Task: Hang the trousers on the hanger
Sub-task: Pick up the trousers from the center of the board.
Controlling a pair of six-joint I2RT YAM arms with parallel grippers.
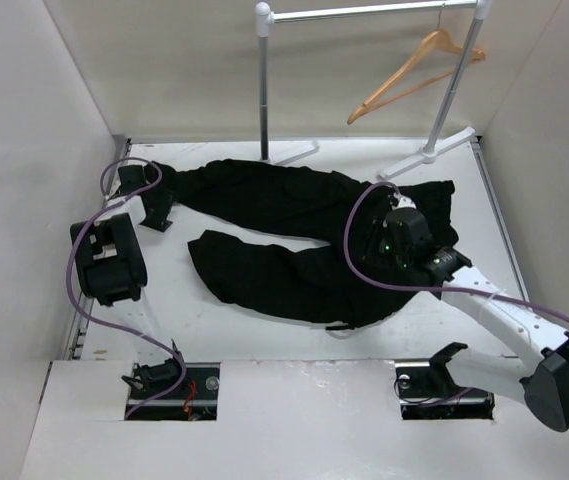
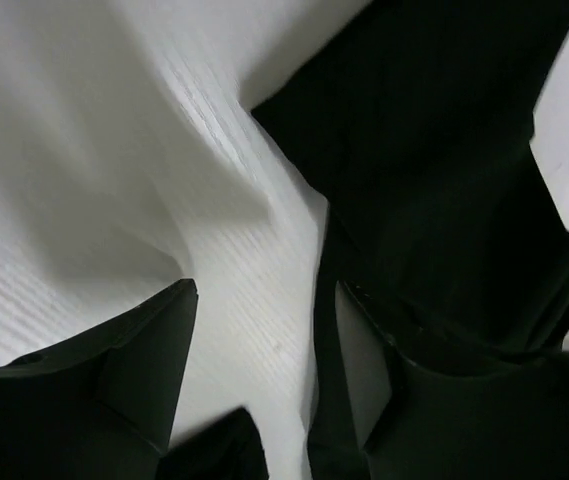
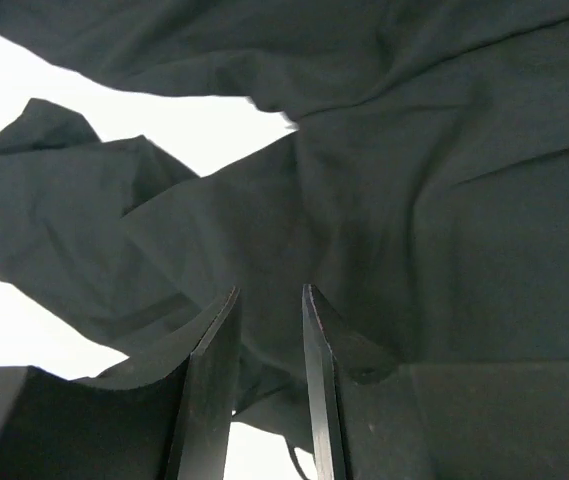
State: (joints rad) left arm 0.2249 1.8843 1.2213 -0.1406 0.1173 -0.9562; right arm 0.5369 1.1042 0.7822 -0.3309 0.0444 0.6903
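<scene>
Right wrist view, right end effector nearly closed, pinching trousers, left end effector half open.

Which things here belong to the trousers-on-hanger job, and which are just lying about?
For the job: black cloth trousers; light tan wooden hanger.
Just there: silver-and-white clothes rack; purple cables.

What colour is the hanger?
The hanger is light tan wood; top view shows it best.
</scene>
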